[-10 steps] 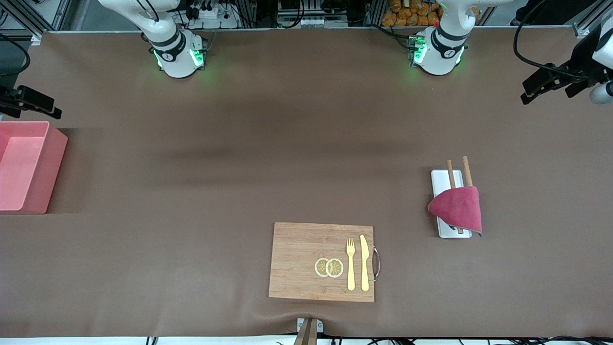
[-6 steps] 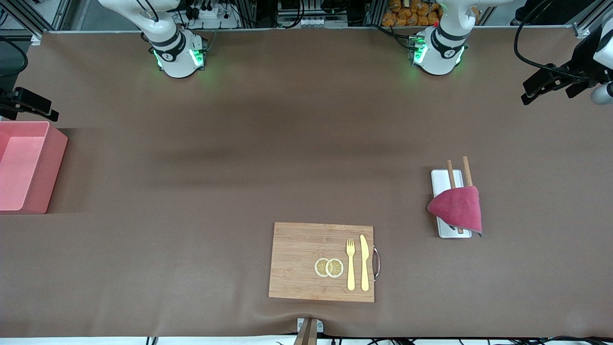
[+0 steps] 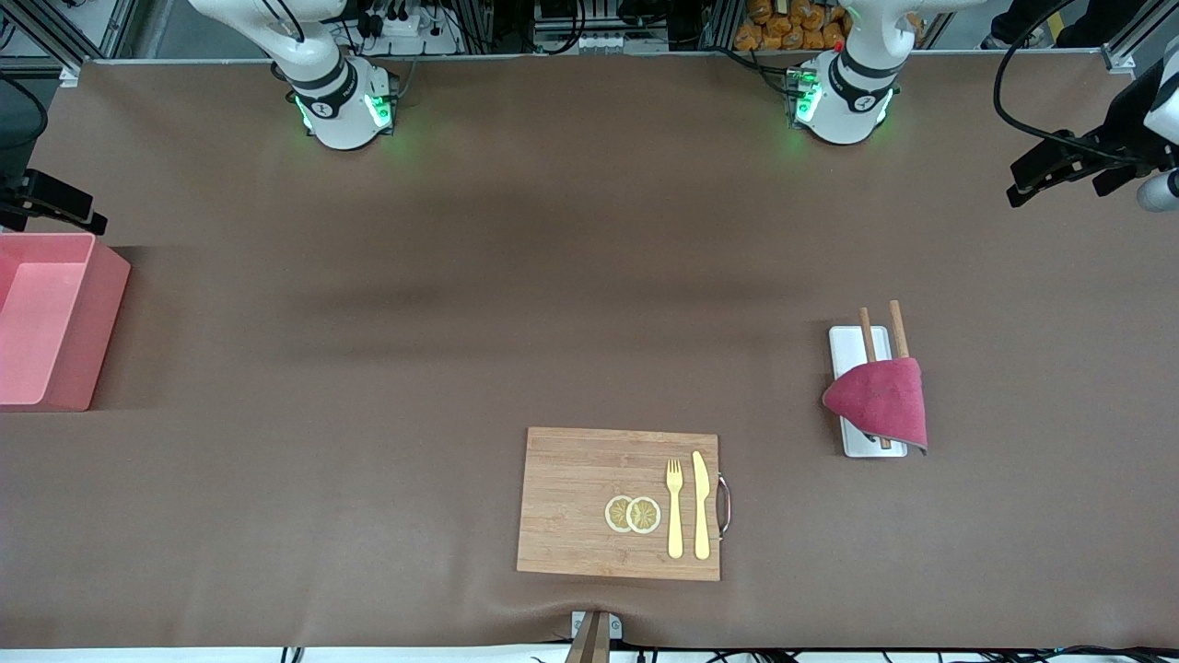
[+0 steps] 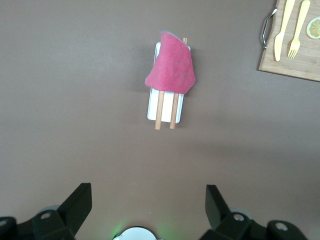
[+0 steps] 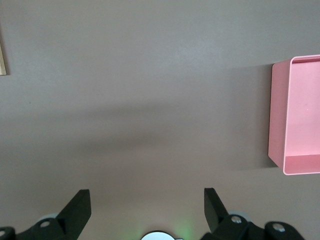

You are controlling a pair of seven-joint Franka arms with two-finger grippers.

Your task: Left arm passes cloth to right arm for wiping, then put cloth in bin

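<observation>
The crimson-pink cloth lies draped over a flat white tray and two wooden chopsticks, toward the left arm's end of the table. It also shows in the left wrist view. The pink bin stands at the right arm's end and shows in the right wrist view. My left gripper hangs open and empty high over the table's left-arm end, well apart from the cloth; its jaws stand wide in its wrist view. My right gripper is open and empty above the table beside the bin.
A wooden board with a metal handle lies near the front edge, nearer to the front camera than the cloth. It carries a yellow fork, a yellow knife and two lemon slices. The board's corner shows in the left wrist view.
Both grippers have drifted slightly outward toward their ends of the table. The cloth, tray, board and bin have not moved.
</observation>
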